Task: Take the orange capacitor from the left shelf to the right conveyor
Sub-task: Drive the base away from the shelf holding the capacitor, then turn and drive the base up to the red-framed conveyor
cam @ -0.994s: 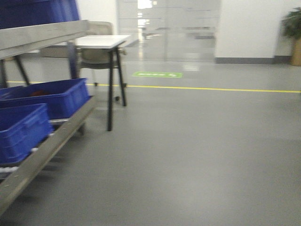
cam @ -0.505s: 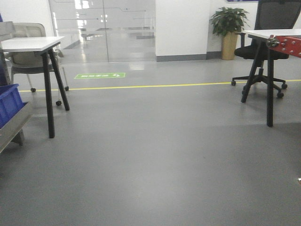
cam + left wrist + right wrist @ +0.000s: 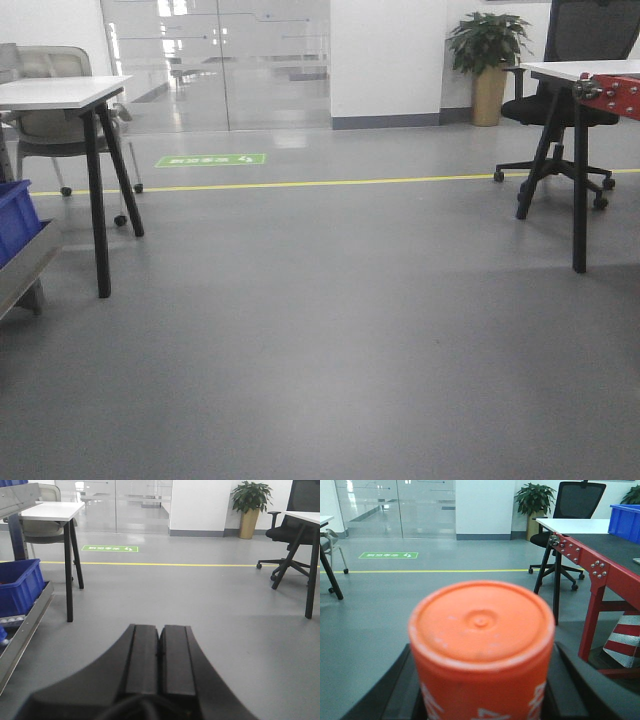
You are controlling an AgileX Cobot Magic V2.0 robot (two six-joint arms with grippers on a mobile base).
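The orange capacitor is an orange can with a flat top and white marks, squeezed between the right jaws. The left jaws are pressed together, empty. The left shelf has slid nearly out of view.

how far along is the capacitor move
Done: the orange capacitor is off the shelf, clamped in the right gripper. In hand: the carry, with the conveyor in view on the right. Left: reach it and set the capacitor down. The left gripper is shut, empty.
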